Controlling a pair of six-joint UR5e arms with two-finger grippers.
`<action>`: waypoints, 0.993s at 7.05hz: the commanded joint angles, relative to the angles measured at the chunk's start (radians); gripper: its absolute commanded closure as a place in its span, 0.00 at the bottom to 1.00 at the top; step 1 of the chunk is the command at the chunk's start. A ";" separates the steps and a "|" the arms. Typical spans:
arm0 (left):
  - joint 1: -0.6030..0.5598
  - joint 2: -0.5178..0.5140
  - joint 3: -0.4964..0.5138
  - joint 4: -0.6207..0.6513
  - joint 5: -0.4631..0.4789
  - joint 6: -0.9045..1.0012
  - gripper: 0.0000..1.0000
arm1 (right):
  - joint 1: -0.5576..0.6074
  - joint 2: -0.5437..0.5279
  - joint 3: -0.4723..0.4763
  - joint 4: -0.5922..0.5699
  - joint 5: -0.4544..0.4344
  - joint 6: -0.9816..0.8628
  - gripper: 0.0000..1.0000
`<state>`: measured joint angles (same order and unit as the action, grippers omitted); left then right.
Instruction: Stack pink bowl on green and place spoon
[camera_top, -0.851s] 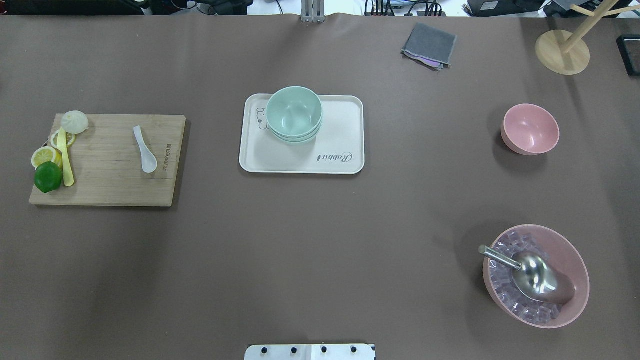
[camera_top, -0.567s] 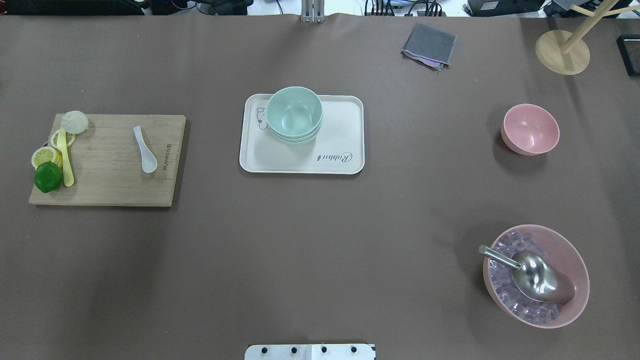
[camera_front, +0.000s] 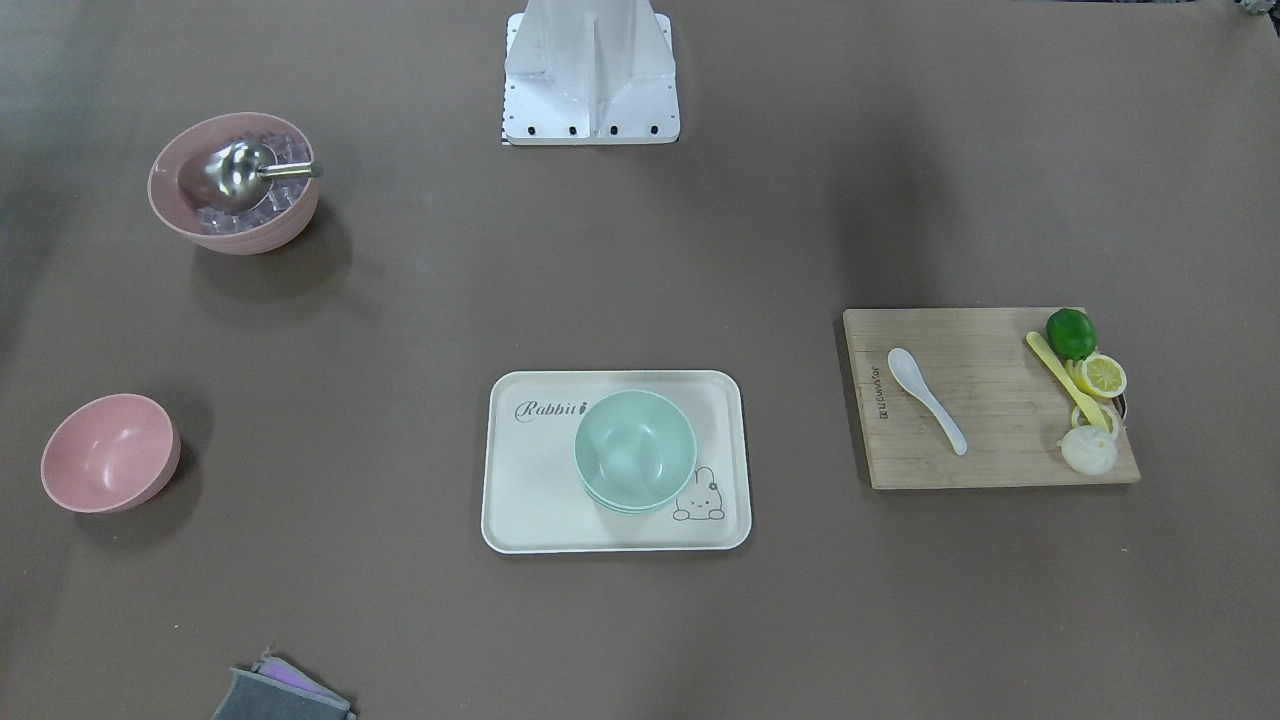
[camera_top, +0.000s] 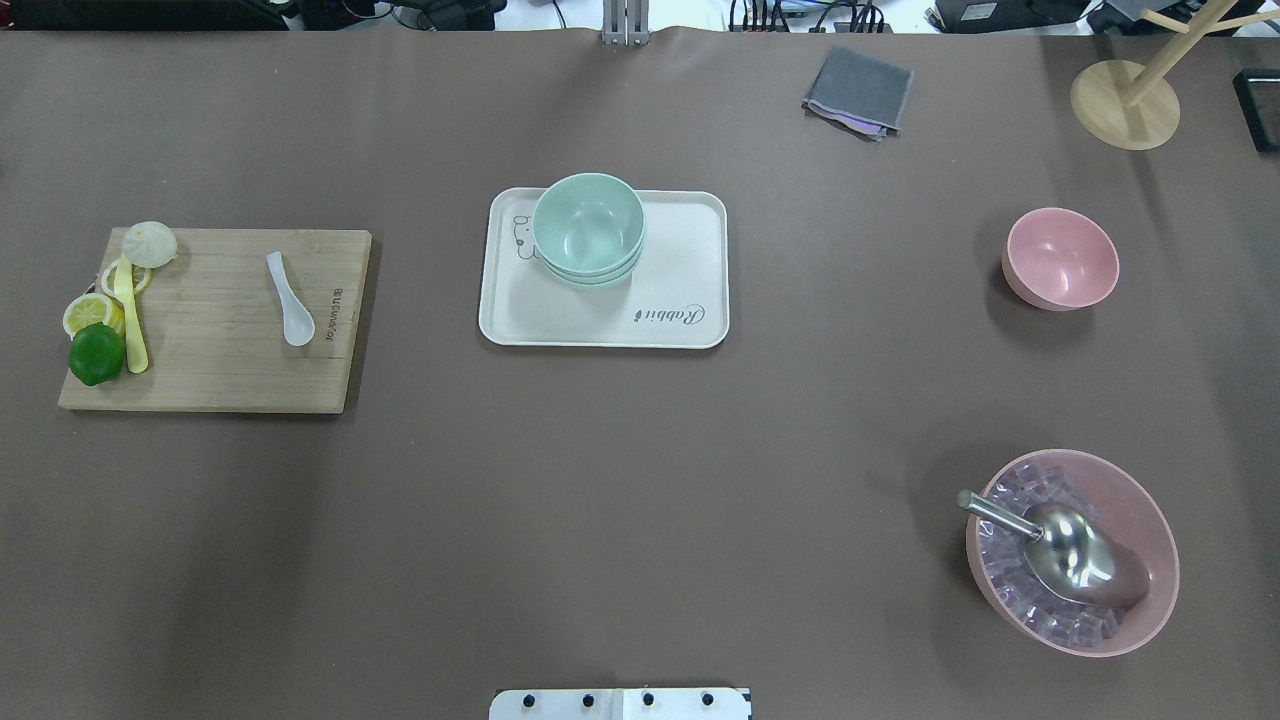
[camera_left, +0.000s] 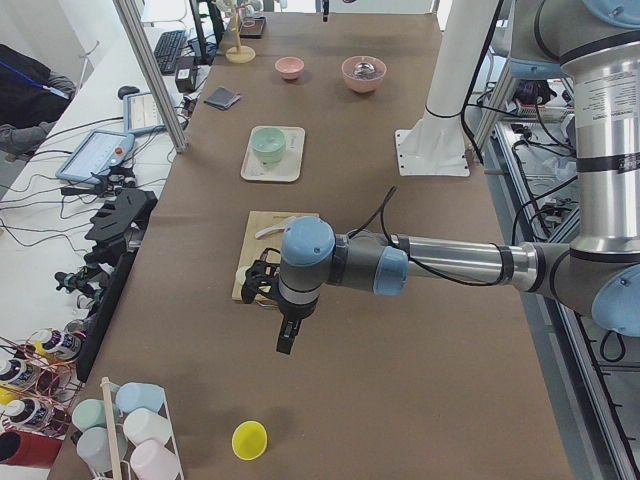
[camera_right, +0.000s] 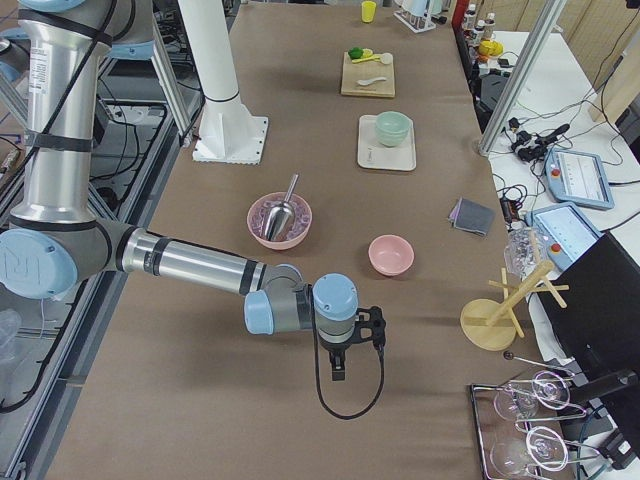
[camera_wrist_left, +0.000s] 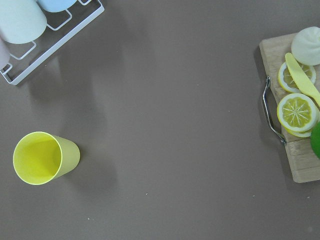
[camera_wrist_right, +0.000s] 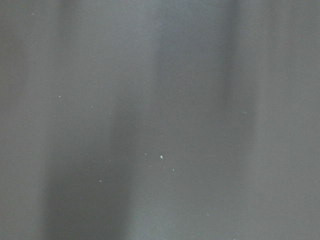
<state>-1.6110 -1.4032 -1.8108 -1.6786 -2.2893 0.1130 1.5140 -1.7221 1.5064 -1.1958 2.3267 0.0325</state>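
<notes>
- Since neither arm is over the middle yet, I'd say nothing's started: the pink bowl (camera_top: 1060, 258) sits on the bare table (camera_top: 600, 480), far right, well apart from the green bowl (camera_top: 588, 228) on the tray (camera_top: 680, 300) in the centre.
- As for the spoon (camera_top: 288, 298), it lies on the cutting board (camera_top: 220, 370), left side.
- Both the left gripper (camera_left: 286, 342) and right gripper (camera_right: 339, 370) hang over the table's outer ends. Only the side cams catch them, so I can't tell if the jaws are apart or together.
- That pink bowl looks light, stiff, smooth, probably slippy, so I'd pinch its rim wall.
- That spoon's glossy and low, so mid-handle for me.
- Tabletop is flat and matte, loads of room around both.
</notes>
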 joint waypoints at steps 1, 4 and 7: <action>0.000 -0.016 -0.002 -0.003 -0.001 -0.010 0.01 | 0.000 -0.010 -0.012 0.216 0.000 0.009 0.00; -0.001 -0.103 -0.007 -0.021 -0.010 -0.007 0.01 | 0.000 -0.007 0.012 0.468 0.020 0.116 0.00; 0.002 -0.175 0.036 -0.202 -0.015 -0.010 0.01 | -0.003 0.059 0.047 0.538 0.052 0.188 0.00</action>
<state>-1.6109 -1.5439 -1.7953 -1.8393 -2.2990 0.1003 1.5125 -1.6924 1.5446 -0.6744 2.3592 0.2111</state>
